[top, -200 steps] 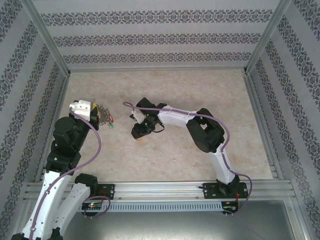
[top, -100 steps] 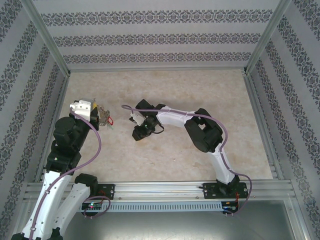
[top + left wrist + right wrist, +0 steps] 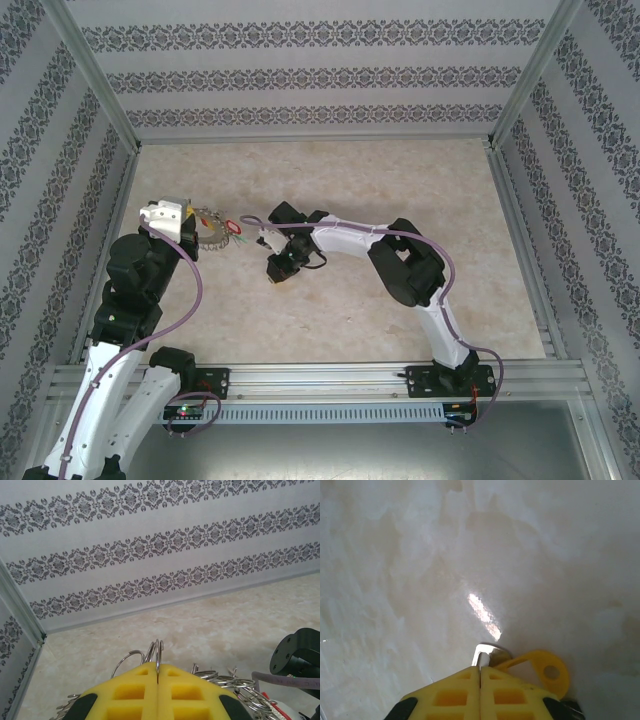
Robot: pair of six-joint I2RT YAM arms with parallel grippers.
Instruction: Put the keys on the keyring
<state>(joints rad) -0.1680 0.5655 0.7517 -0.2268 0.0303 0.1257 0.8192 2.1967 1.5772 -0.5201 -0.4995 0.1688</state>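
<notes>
Keyring [image 3: 216, 233], top view: your left gripper [image 3: 197, 222] grips it by the near rim, close to the left wall. Over the last second the hoop has turned to show more of its face, and its red tag [image 3: 232, 226] now points toward the right arm.
Top view, right gripper [image 3: 277, 270]: it has hardly moved and is near the hoop, with a gap between them.
Left wrist view: the yellow pads [image 3: 125, 700] are pressed together with the ring's wire clamped in their seam. A fringe of small rings spills out on either side.
Right wrist view: the jaws are clenched on one key [image 3: 487, 653]. Its silver end pokes past the tips, its yellow tag [image 3: 546, 672] sits off to the right, and the table [image 3: 420, 555] lies beneath.
Task meaning: you have the hoop presented and the key only just being gripped at the table; by my judgement threading has not yet begun.
Next: line up the key's hole with the ring's open end. You cannot tell from here whether an opening faces the key.
</notes>
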